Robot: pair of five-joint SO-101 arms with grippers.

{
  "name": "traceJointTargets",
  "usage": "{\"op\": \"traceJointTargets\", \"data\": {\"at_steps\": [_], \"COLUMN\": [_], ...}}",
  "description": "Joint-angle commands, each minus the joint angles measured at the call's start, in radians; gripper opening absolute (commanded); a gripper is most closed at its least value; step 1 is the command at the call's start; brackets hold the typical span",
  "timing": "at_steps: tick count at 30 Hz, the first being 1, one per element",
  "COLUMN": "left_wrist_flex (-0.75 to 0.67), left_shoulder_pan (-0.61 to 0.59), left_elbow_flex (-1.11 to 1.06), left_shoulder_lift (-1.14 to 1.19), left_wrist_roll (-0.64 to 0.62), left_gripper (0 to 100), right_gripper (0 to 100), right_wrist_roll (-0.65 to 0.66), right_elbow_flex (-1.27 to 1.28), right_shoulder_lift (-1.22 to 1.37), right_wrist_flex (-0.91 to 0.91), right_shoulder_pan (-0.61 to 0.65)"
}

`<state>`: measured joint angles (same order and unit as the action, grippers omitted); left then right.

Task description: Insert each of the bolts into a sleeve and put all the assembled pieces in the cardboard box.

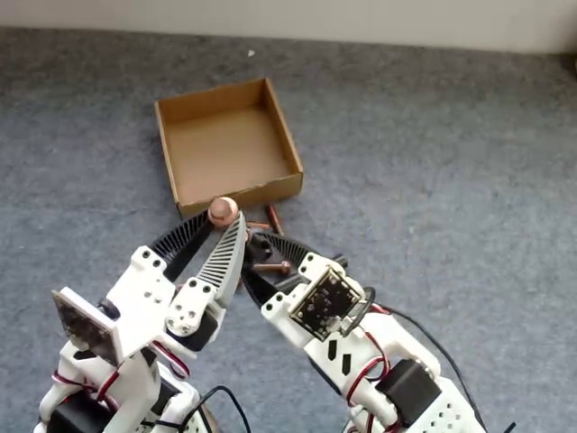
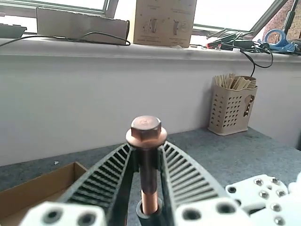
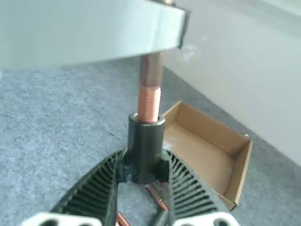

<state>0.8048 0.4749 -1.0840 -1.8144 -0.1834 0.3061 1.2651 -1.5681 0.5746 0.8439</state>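
Note:
My left gripper [image 2: 148,157] is shut on a copper bolt [image 2: 146,134], held upright with its hex head above the fingers. The bolt's threaded end [image 3: 149,101] sits in the mouth of a black sleeve [image 3: 146,146]. My right gripper [image 3: 143,176] is shut on that sleeve from below. In the high view the two grippers meet just in front of the cardboard box [image 1: 270,135], with the bolt's head [image 1: 223,211] showing on top. The box looks empty. Loose bolts [image 1: 273,218] lie on the carpet beneath the grippers, and one more [image 1: 270,267] lies close by.
Grey carpet covers the table all around. A white wall rises behind the box [image 3: 237,155]. A small basket of sticks [image 2: 231,106] stands far off by the wall. More loose pieces [image 3: 157,197] lie under the right gripper.

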Motion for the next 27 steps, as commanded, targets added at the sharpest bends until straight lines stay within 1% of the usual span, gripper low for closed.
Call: {"op": "traceJointTargets", "data": {"at_steps": [1,4,7,9,15,18,20,23,27], "left_wrist_flex": [0.020,0.023,0.037,0.087,0.161,0.196,0.215,0.245,0.302], "left_shoulder_pan": [0.008,0.007,0.001,0.001,0.001,-0.001,-0.010,-0.091,-0.268], "left_elbow_flex": [0.001,-0.004,-0.027,-0.022,0.030,0.068,0.107,0.159,0.160], "left_shoulder_lift": [0.002,0.004,0.004,0.007,0.007,0.007,0.007,0.007,0.007], "left_wrist_roll": [-0.011,-0.011,-0.014,-0.014,-0.009,-0.008,0.015,0.069,0.173], "left_gripper": [1,2,13,18,19,22,22,22,22], "right_gripper": [0.5,0.5,0.5,0.5,0.5,0.5,0.5,0.5,0.5], "right_wrist_roll": [0.006,0.005,0.005,0.005,0.005,0.005,0.005,0.005,0.005], "right_elbow_flex": [-0.091,-0.090,-0.090,-0.091,-0.088,-0.084,-0.084,-0.084,-0.058], "right_shoulder_lift": [-0.019,-0.019,-0.019,-0.019,-0.019,-0.019,-0.019,-0.019,-0.019], "right_wrist_flex": [-0.030,-0.030,-0.030,-0.030,-0.028,-0.028,-0.028,-0.024,0.008], "right_shoulder_pan": [-0.025,-0.024,-0.024,-0.024,-0.024,-0.025,-0.028,-0.038,-0.117]}}
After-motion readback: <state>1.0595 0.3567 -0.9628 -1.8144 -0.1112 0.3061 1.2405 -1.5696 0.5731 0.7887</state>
